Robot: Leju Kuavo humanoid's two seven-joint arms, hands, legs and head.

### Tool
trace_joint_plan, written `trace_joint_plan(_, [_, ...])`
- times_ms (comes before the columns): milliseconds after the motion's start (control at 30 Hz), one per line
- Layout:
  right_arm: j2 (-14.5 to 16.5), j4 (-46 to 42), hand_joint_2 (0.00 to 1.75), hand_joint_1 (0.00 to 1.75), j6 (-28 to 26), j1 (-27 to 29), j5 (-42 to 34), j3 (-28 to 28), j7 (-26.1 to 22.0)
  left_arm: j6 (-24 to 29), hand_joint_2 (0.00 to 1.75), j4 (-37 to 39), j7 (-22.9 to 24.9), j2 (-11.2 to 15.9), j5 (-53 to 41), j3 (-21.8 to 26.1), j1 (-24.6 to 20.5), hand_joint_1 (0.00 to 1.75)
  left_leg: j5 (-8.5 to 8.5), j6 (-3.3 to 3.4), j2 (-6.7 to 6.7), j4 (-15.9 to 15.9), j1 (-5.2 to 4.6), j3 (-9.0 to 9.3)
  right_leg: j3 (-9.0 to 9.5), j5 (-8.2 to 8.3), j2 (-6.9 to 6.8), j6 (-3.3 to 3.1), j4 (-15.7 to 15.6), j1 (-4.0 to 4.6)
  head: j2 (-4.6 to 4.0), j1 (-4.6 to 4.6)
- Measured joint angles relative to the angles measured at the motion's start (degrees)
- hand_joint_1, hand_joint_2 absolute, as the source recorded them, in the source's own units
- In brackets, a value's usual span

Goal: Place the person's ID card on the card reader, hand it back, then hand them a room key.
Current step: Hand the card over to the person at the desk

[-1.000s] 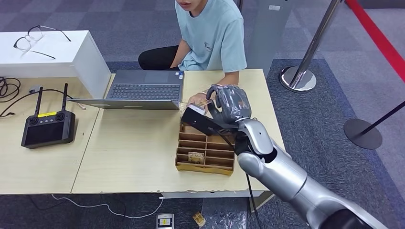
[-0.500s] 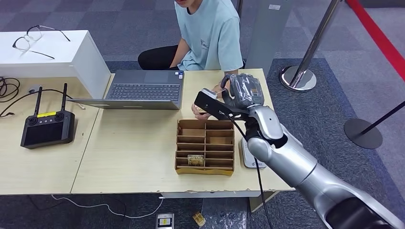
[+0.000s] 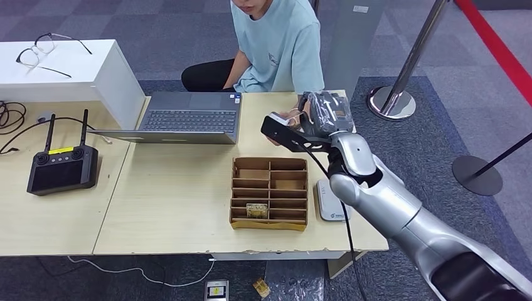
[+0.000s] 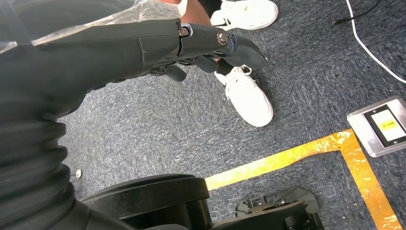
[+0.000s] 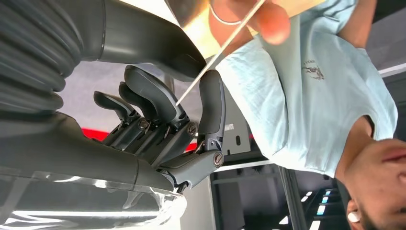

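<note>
Far left on the tabletop (image 3: 175,207) sits a black handheld controller (image 3: 63,169), then an open laptop (image 3: 188,118) at the far edge, neither part of the job. Past the middle stands a brown compartment tray (image 3: 270,193) with a small tan item in one of its near compartments (too small to tell what it is). Just to the tray's right lies the white card reader (image 3: 330,199), flat and bare, nothing resting on it.

Above and beyond the reader, the right robot hand (image 3: 321,116) is raised toward the seated person (image 3: 276,47). In the right wrist view a thin card (image 5: 218,53), seen edge-on, runs from the person's hand (image 5: 249,19) down between the robot's fingers (image 5: 210,103) and thumb. The person clearly pinches the far end; the robot fingers stand narrowly apart around the near end, and I cannot tell whether they actually clamp it. Whether this is the ID card or the room key also cannot be told.

The left robot hand (image 4: 143,48) hangs beside the body over the carpet, fingers extended, holding nothing.

The risk, as I judge it, lies in this shared moment. If one side lets go before the other has a firm pinch, the card could slip and drop onto the tabletop or off its far edge. A pull while both grip could bend it, or twist it out of the robot's narrow hold.
</note>
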Motion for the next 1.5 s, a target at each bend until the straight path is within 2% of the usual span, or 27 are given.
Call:
trace_joint_plan(267, [-0.01, 1.88, 1.75, 1.75, 1.73, 0.66, 5.73, 1.81, 0.02, -0.5, 1.75, 0.0, 0.32, 0.0, -0.19, -0.13, -0.01, 0.0, 0.0, 0.0, 0.0, 0.0, 0.0, -0.02, -0.02, 0.0, 0.0, 0.0, 0.0, 0.0, -0.01, 0.01])
trace_joint_plan(300, [-0.01, 2.12, 1.75, 1.7, 2.04, 0.69, 6.49, 2.05, 0.04, -0.54, 1.75, 0.0, 0.34, 0.0, -0.21, -0.21, -0.02, 0.0, 0.0, 0.0, 0.0, 0.0, 0.0, -0.02, -0.03, 0.0, 0.0, 0.0, 0.0, 0.0, -0.01, 0.01])
trace_joint_plan(333, [-0.02, 2.37, 1.75, 1.51, 2.34, 0.72, 7.23, 2.3, 0.08, -0.57, 1.75, 0.0, 0.37, 0.0, -0.25, -0.3, -0.02, 0.0, 0.0, 0.0, 0.0, 0.0, 0.0, -0.02, -0.03, 0.0, 0.0, 0.0, 0.0, 0.0, 0.0, 0.01])
trace_joint_plan(433, [-0.03, 3.03, 1.75, 0.25, 2.92, 0.87, 9.2, 2.77, 0.2, -0.68, 1.75, 0.0, 0.5, 0.0, -0.37, -0.62, -0.03, 0.0, 0.0, 0.0, 0.0, 0.0, 0.0, -0.02, -0.03, 0.0, 0.0, 0.0, 0.0, 0.0, 0.0, 0.01])
trace_joint_plan(467, [-0.05, 3.23, 1.75, 0.0, 2.99, 0.99, 9.72, 2.82, 0.25, -0.69, 1.75, 0.0, 0.55, 0.0, -0.39, -0.73, -0.03, 0.0, 0.0, 0.0, 0.0, 0.0, 0.0, -0.03, -0.03, 0.0, 0.0, 0.0, 0.0, 0.0, 0.0, 0.01])
trace_joint_plan(967, [-0.26, 3.02, 1.75, 0.0, -1.67, 3.13, 13.41, 2.25, -0.02, -0.83, 1.75, 0.0, 0.94, 0.01, -0.43, -1.36, -0.03, 0.0, 0.0, 0.0, 0.0, 0.01, 0.0, -0.04, -0.04, 0.0, 0.0, 0.0, 0.0, 0.0, 0.0, 0.01])
trace_joint_plan(1200, [0.08, -2.8, 1.75, 0.0, -2.83, 5.06, 18.22, 1.06, -0.27, -0.39, 1.75, 0.0, 0.96, 0.06, 0.65, -1.35, -0.02, 0.0, 0.0, 0.0, 0.0, 0.0, 0.0, -0.04, -0.05, 0.0, 0.0, 0.0, 0.0, 0.0, 0.0, 0.0])
trace_joint_plan(1500, [-0.47, -14.31, 1.75, 0.0, -3.94, 10.49, 22.96, -1.85, 0.92, 0.46, 1.75, 0.0, 1.26, 0.07, 3.26, -0.91, 0.14, 0.0, 0.0, 0.0, 0.0, 0.0, 0.0, -0.04, -0.07, -0.01, 0.0, 0.01, 0.0, 0.0, 0.0, 0.01])
